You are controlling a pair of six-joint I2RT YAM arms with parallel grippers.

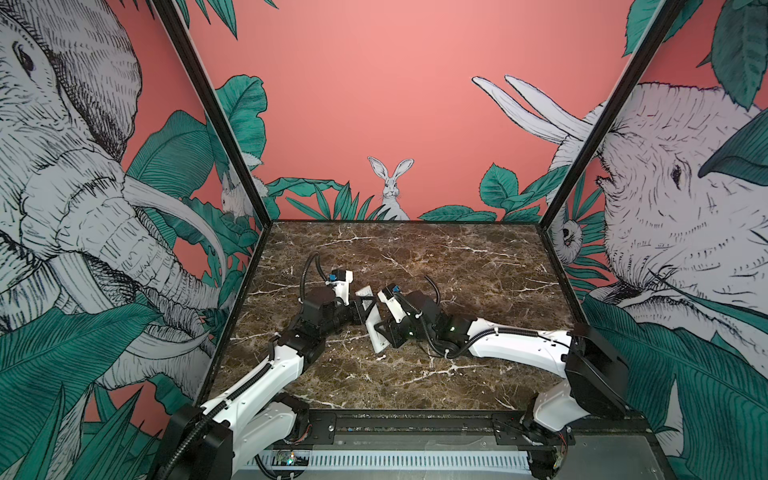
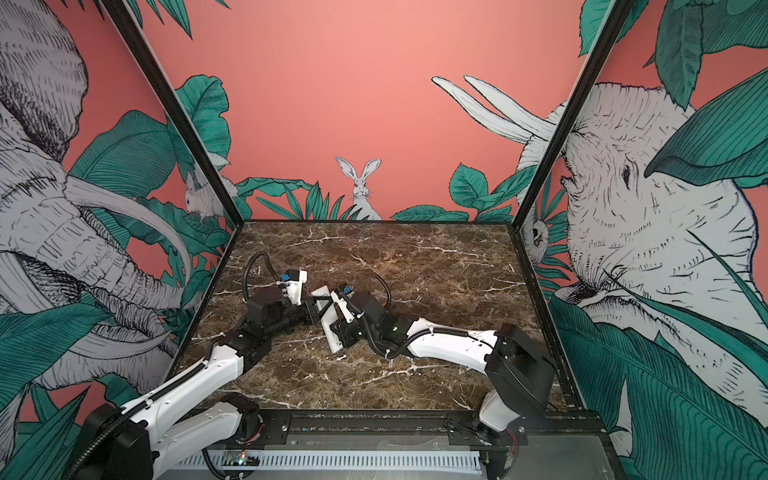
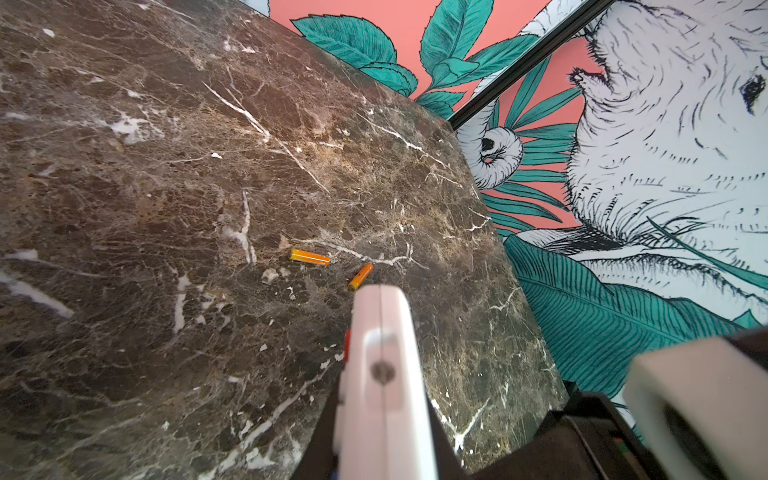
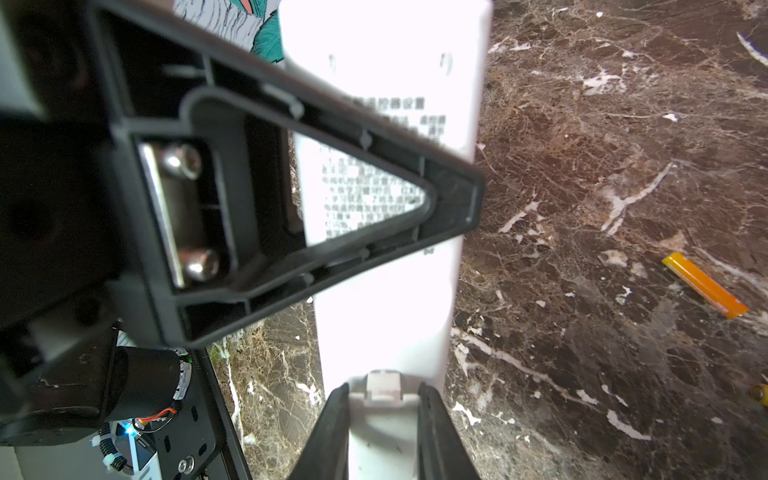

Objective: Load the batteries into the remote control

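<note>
The long white remote control [image 1: 377, 344] [image 2: 333, 341] is held off the marble table between both arms. My left gripper [image 1: 362, 309] [image 3: 384, 419] is shut on its upper half, seen edge-on in the left wrist view. My right gripper [image 1: 381, 331] [image 4: 384, 395] is shut on its lower end, beside a small latch tab on the plain back [image 4: 386, 62]. Two orange batteries [image 3: 309, 257] [image 3: 360, 277] lie on the table beyond the remote's tip. One battery [image 4: 704, 284] shows fully in the right wrist view, the other [image 4: 760, 394] at that view's edge. Both are hidden in both top views.
The brown marble table [image 1: 457, 270] is walled by jungle-print panels at the back and both sides, with black corner posts [image 1: 582, 166]. A black rail [image 1: 415, 419] runs along the front edge. The left gripper's black triangular finger [image 4: 453, 195] crosses the remote's printed back label.
</note>
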